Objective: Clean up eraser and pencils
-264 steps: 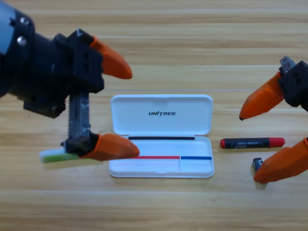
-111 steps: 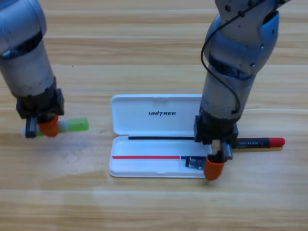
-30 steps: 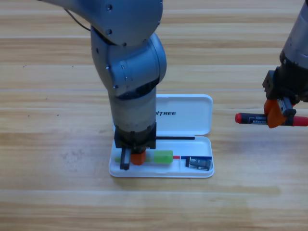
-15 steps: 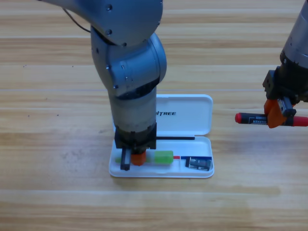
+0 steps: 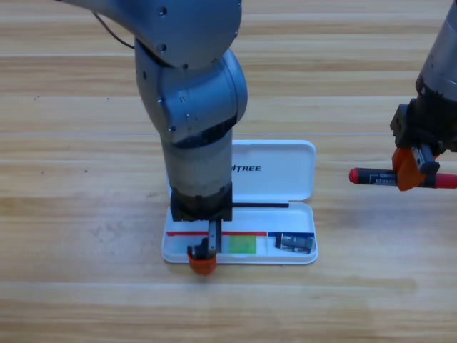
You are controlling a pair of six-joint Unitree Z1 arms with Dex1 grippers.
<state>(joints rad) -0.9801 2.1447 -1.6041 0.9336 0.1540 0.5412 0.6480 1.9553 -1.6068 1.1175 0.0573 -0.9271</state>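
Observation:
My left gripper (image 5: 205, 247) points down over the white case's tray (image 5: 285, 258), open, with one orange jaw out over the tray's front rim. The green eraser (image 5: 241, 244) lies flat in the long compartment just right of that jaw, free of it. To the right of the case, my right gripper (image 5: 407, 170) is shut on the pencil (image 5: 371, 176), a red-ended stick with a black middle. It holds the pencil level, its left end pointing toward the case lid (image 5: 275, 168).
A small black and grey object (image 5: 295, 243) rests in the tray's right compartment. The big grey left arm (image 5: 189, 107) hides the left part of the lid and tray. Bare wooden table (image 5: 86, 236) surrounds the case.
The left gripper's jaws have spread, one orange jaw sliding toward the tray's front rim, and the green eraser is let go and lies in the tray. The right gripper has picked the pencil up off the table.

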